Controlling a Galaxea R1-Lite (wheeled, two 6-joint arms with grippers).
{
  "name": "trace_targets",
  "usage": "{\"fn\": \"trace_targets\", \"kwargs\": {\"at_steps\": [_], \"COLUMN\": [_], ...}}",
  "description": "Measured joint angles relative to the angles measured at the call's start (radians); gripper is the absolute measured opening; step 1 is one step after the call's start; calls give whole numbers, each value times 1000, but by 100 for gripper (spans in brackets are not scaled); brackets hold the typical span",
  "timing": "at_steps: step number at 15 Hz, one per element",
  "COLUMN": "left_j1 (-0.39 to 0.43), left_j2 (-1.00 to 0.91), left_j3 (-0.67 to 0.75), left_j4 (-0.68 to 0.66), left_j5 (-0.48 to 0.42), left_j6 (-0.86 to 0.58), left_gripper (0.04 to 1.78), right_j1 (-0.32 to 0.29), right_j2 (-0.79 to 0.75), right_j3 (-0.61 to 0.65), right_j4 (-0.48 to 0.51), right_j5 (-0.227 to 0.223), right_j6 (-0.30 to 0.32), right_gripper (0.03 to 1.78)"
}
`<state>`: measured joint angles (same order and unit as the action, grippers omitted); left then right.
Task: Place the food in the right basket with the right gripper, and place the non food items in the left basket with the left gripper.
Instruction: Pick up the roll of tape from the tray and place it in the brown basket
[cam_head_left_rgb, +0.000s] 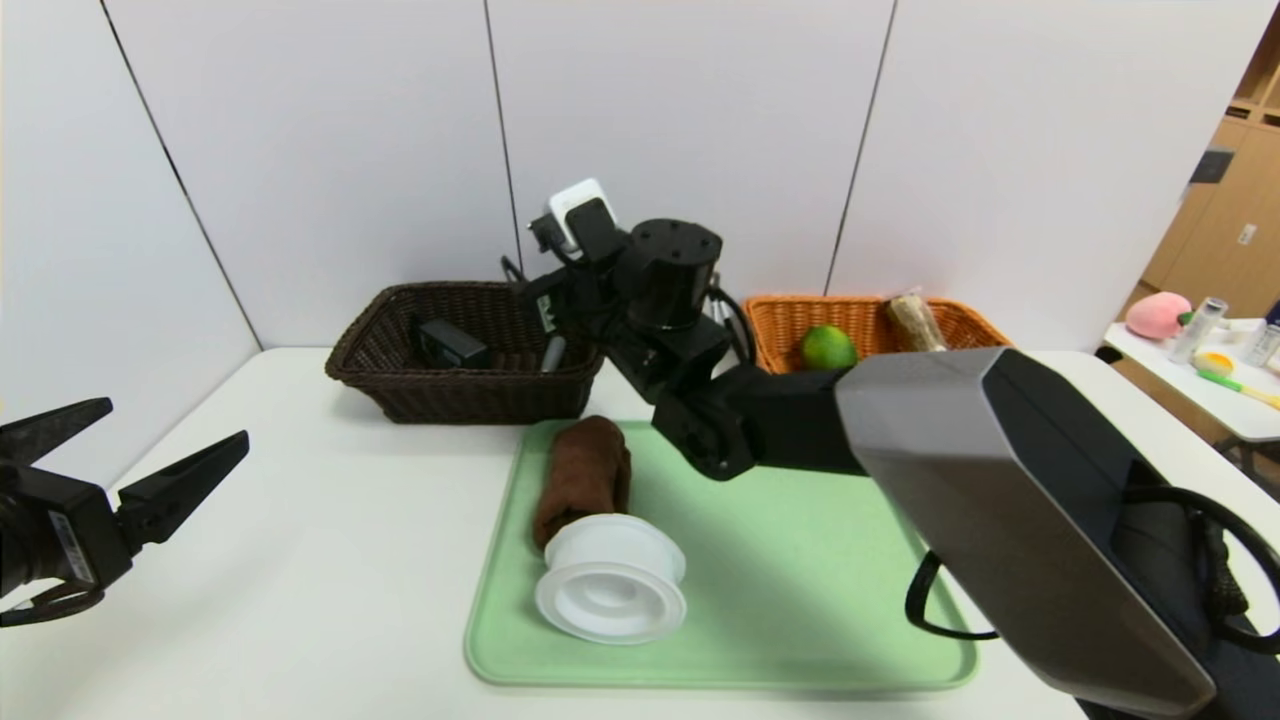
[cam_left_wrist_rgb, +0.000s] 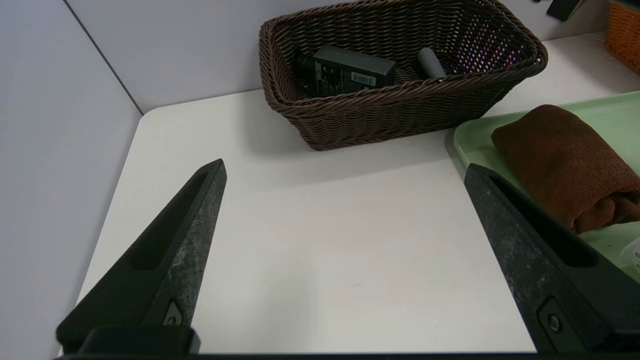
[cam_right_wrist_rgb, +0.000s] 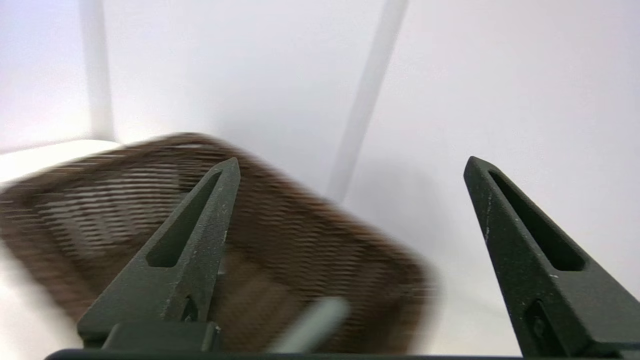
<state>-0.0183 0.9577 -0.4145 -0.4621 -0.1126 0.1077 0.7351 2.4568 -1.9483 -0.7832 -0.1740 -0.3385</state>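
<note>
From the head camera, a white table is seen with a green tray (cam_head_left_rgb: 800, 620) near its front edge, a dark brown basket (cam_head_left_rgb: 400, 390) toward the far left and an orange basket (cam_head_left_rgb: 970, 320) toward the far right. In the orange basket a lime (cam_head_left_rgb: 827, 347) and a wrapped snack (cam_head_left_rgb: 915, 320) are held. On the tray a rolled brown towel (cam_head_left_rgb: 585, 475) is laid, with a white plastic lid (cam_head_left_rgb: 610, 580) touching its near end. The right gripper (cam_head_left_rgb: 560, 290) is stretched from the front right corner across the tray to the far rim of the brown basket, while the left gripper (cam_head_left_rgb: 140, 445) is held spread and empty above the front left corner. From the left wrist camera, that gripper's fingers (cam_left_wrist_rgb: 185, 235) are shown wide apart over bare table, the brown basket (cam_left_wrist_rgb: 400, 107) beyond them holding a black power adapter (cam_left_wrist_rgb: 350, 70) and a grey cylinder (cam_left_wrist_rgb: 430, 62). From the right wrist camera, the right gripper (cam_right_wrist_rgb: 350, 165) is shown released, nothing between its jaws, with the brown basket (cam_right_wrist_rgb: 125, 200) blurred beneath. Both items left on the tray are judged non-food, so a mistake could be made if either is taken by the right gripper. A collision between arms is possible if the left arm reaches in before the tray is vacated. The towel could unroll when pinched, or the lid could be nudged along with it.
</note>
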Motion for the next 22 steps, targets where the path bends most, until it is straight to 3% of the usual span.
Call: {"fn": "trace_targets", "kwargs": {"at_steps": [2, 6, 10, 13, 17, 20, 22], "left_j1": [0, 0, 0, -2, -23, -93, -138], "left_j2": [-2, -18, -24, -11, 39, 94, 151], "left_j3": [0, 1, 0, -19, -46, -58, -110], "left_j4": [0, 2, 1, 1, -1, -44, -53], "left_j5": [0, 1, 0, -1, -1, 3, 19], "left_j6": [2, 1, -6, -6, -11, -4, 5], "left_gripper": [169, 169, 169, 169, 169, 169, 169], "right_j1": [-57, -180, -325, -431, -601, -656, -669], "right_j2": [-55, -236, -526, -779, -1141, -1339, -1422], "right_j3": [11, 160, 484, 757, 1149, 1383, 1473], "right_j4": [37, 87, 156, 246, 324, 340, 348], "right_j5": [-60, -74, -71, -63, -1, 22, 25], "right_j6": [-47, -39, -11, 64, 160, 205, 215], "right_gripper": [159, 164, 167, 168, 169, 169, 169]}}
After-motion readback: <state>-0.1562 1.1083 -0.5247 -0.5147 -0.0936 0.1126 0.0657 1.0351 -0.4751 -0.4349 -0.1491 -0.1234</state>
